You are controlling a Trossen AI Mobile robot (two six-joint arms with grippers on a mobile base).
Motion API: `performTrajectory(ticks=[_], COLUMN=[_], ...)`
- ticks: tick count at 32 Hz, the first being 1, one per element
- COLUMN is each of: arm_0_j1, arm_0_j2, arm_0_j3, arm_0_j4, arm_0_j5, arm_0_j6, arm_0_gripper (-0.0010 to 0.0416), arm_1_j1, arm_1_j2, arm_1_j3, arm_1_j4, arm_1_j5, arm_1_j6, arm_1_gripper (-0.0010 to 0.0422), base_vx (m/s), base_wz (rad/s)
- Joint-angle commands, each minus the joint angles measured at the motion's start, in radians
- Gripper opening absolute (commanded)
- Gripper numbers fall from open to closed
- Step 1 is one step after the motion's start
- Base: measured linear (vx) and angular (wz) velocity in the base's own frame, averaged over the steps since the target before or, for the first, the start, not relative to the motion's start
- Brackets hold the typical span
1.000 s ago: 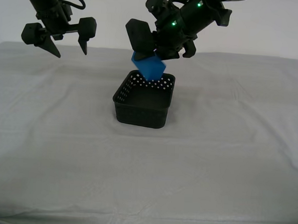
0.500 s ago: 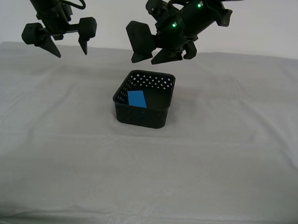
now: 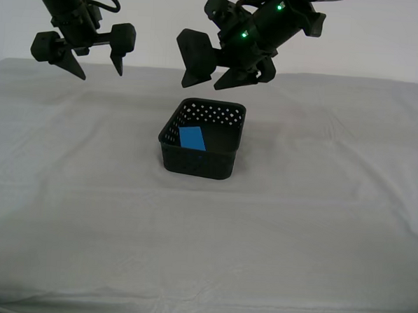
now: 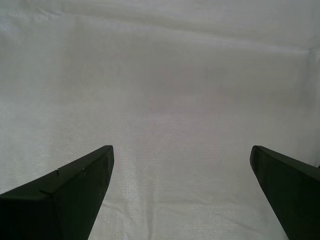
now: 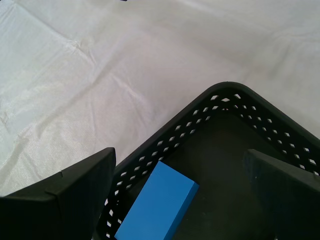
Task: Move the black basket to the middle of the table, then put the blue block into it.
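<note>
1. The black basket (image 3: 201, 140) is sitting upright on the table (image 3: 319, 204), roughly in the middle of the light grey-white cloth as the exterior view is showing it.
2. The blue block (image 3: 192, 138) is lying inside the basket on its floor, close to the wall on the exterior view's left; in the first wrist view the block (image 5: 157, 203) is resting flat beside the perforated wall of the basket (image 5: 250, 115).
3. My first gripper (image 3: 215, 71) is hanging in the air directly above the basket, clear of its rim. Its jaws are standing spread apart with nothing between them, and in the first wrist view this gripper (image 5: 180, 192) is looking straight down into the basket.
4. My second gripper (image 3: 81, 57) is hovering well apart from the basket, toward the exterior view's left and above the far part of the table. Its jaws are also spread wide and carrying nothing; in the second wrist view this gripper (image 4: 182, 187) is facing only bare cloth (image 4: 165, 85).
</note>
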Motion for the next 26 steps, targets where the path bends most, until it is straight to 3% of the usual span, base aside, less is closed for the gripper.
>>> performTrajectory(ticks=[1, 26], arm_0_j1=[0.001, 0.001], arm_0_j2=[0.000, 0.000], arm_0_j3=[0.001, 0.001], arm_0_j4=[0.003, 0.003], arm_0_j5=[0.001, 0.001], arm_0_j6=[0.002, 0.002], arm_0_gripper=[0.0357, 0.0358], arm_1_j1=[0.000, 0.000], arm_1_j2=[0.000, 0.000], arm_1_j3=[0.000, 0.000], arm_1_j4=[0.000, 0.000], arm_1_j5=[-0.001, -0.001], arm_1_j6=[0.002, 0.002], arm_1_gripper=[0.0378, 0.0378], base_vx=[0.000, 0.000], base_wz=[0.000, 0.000])
